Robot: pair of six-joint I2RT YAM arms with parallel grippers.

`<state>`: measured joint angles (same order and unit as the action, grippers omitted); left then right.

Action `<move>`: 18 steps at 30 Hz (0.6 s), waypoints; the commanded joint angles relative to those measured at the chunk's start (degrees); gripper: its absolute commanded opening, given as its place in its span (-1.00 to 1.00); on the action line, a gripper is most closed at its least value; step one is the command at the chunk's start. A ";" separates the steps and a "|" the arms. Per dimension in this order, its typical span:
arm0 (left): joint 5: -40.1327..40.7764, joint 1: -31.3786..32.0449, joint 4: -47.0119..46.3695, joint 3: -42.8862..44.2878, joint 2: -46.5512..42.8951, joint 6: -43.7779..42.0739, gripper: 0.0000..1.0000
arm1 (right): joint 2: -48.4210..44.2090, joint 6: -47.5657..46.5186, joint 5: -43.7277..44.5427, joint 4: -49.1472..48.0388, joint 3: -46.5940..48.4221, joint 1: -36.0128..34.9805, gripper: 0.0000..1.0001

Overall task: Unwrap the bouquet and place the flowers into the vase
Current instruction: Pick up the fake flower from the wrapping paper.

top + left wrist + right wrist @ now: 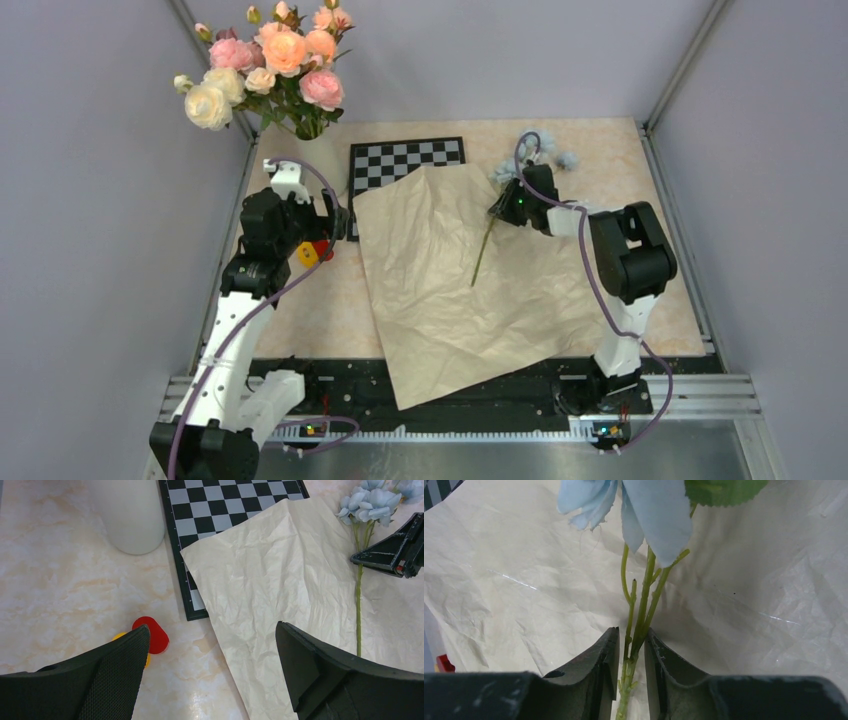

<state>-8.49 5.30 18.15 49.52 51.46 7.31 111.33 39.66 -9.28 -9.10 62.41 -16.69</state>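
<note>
The bouquet's peach paper (pixel 450 290) lies unwrapped and flat on the table, partly over the chessboard (pixel 405 160). The flowers (pixel 540 155), pale blue blooms on a thin green stem, lie over the paper's middle and past its back edge. My right gripper (pixel 500 207) is down over them: in the right wrist view its jaws (pixel 631 632) stand narrow around the stems (pixel 641 605), touching on the right, with a slit on the left. The white vase (pixel 132 515) stands left of the chessboard. My left gripper (pixel 212 630) hovers wide open above the paper's left edge.
A red piece (pixel 152 632) and a yellow piece (pixel 120 636) lie on the marble table just under the left fingers. Large cream and pink roses (pixel 275 65) fill the back left corner. Metal frame posts and grey walls ring the table.
</note>
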 commanded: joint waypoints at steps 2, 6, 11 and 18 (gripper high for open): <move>0.52 0.15 -1.63 1.38 -1.32 -0.72 0.97 | 0.78 3.14 1.80 -2.30 2.10 0.29 -0.54; 0.71 0.15 -1.72 1.29 -1.43 -0.75 0.97 | -0.19 4.23 2.62 -3.33 1.36 0.30 -0.67; 0.65 0.15 -1.81 1.20 -1.42 -0.79 0.97 | -1.53 4.47 3.79 -3.88 0.74 0.28 -0.84; 0.03 0.15 -2.13 1.15 -1.46 0.08 0.97 | -3.93 3.85 4.07 -5.00 -0.84 0.34 -1.00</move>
<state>-8.01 5.30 18.15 49.52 51.13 7.31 111.55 43.75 -6.42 -10.96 62.28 -16.69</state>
